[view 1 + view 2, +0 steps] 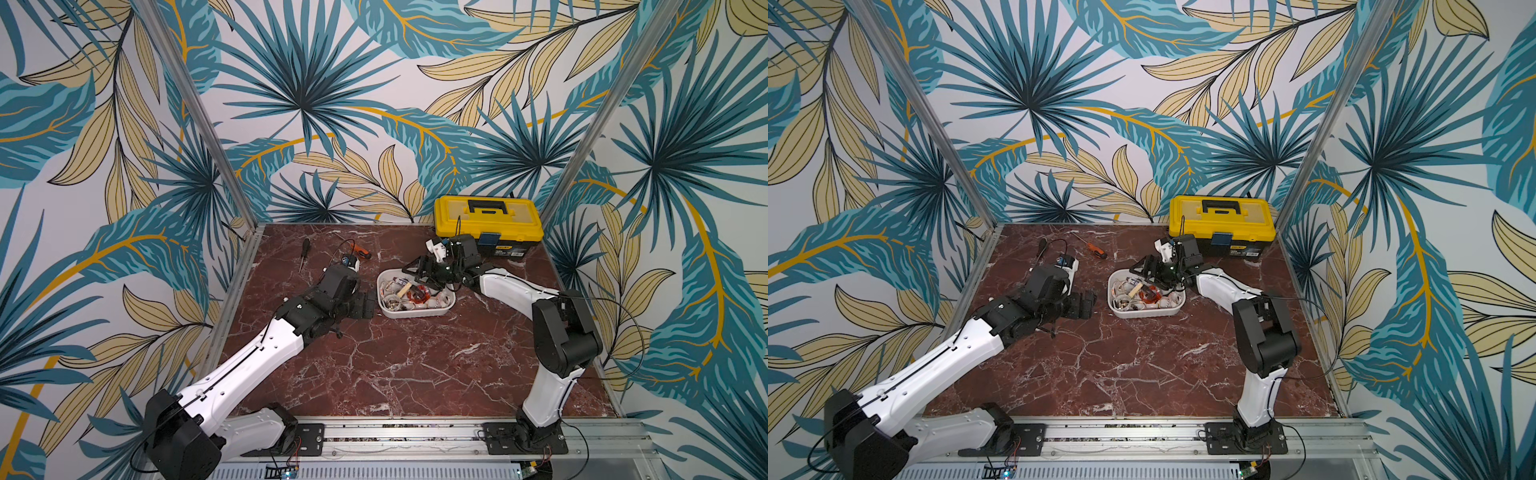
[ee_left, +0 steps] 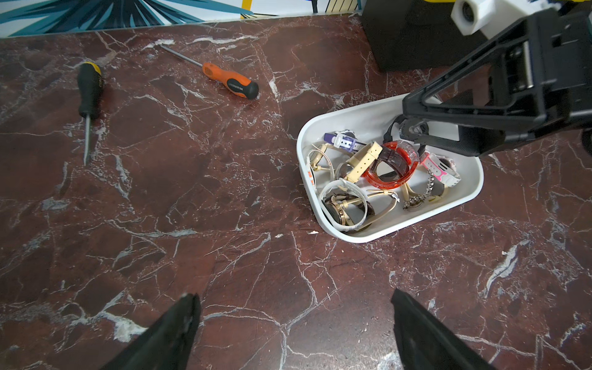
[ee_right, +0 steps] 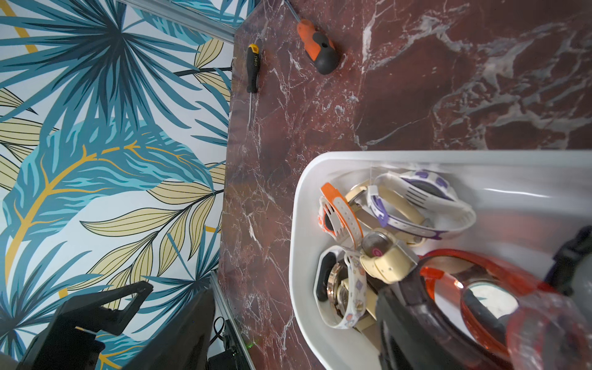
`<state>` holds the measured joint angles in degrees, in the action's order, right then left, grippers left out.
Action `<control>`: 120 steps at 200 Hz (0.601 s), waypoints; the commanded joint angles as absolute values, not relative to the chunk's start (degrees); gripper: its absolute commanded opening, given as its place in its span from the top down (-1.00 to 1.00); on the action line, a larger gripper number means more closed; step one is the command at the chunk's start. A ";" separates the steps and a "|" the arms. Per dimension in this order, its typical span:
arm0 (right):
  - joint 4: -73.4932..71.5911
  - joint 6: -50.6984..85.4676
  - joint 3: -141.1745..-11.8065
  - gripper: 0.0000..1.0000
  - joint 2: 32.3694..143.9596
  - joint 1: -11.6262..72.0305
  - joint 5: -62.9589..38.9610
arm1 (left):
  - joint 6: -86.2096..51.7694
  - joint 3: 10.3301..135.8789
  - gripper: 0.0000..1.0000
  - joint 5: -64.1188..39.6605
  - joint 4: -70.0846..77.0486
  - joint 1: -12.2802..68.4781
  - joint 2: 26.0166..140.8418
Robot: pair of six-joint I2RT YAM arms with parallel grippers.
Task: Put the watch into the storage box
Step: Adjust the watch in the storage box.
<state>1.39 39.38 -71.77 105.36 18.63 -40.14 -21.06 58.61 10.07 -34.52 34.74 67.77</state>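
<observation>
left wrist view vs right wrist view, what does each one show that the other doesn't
Only the left wrist view: the storage box whole, the right gripper over one end of it, the left gripper open, a pink-and-white watch.
Only the right wrist view: a metal frame rail and a broad stretch of leaf-patterned wall.
Both: the red translucent watch in the box, the purple-and-white watch, the orange-handled screwdriver, the black-and-yellow screwdriver.

Bare tabletop (image 1: 415, 365) fills the lower middle of the frame. Left of centre: 2 obstacles, black screwdriver (image 1: 305, 248) and orange screwdriver (image 1: 362, 252). Right of centre: toolbox (image 1: 488, 220). Right gripper (image 1: 424, 276) overhangs the central storage box (image 1: 411, 312).
</observation>
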 commanded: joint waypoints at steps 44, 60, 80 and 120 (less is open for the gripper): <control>11.50 28.01 -66.02 -0.99 93.09 15.23 -28.36 | -24.09 54.70 -1.00 4.83 -32.39 27.48 69.37; 16.19 24.94 -63.91 -0.99 89.19 13.00 -19.24 | -25.02 52.72 -1.00 0.31 -27.94 23.30 69.61; 16.73 23.66 -60.37 -0.99 85.01 9.28 -11.11 | -25.46 49.95 -1.00 0.30 -21.37 18.94 69.68; 12.04 21.30 -50.65 -0.99 77.48 4.93 13.41 | -23.76 45.07 -1.00 8.70 -7.18 13.30 69.79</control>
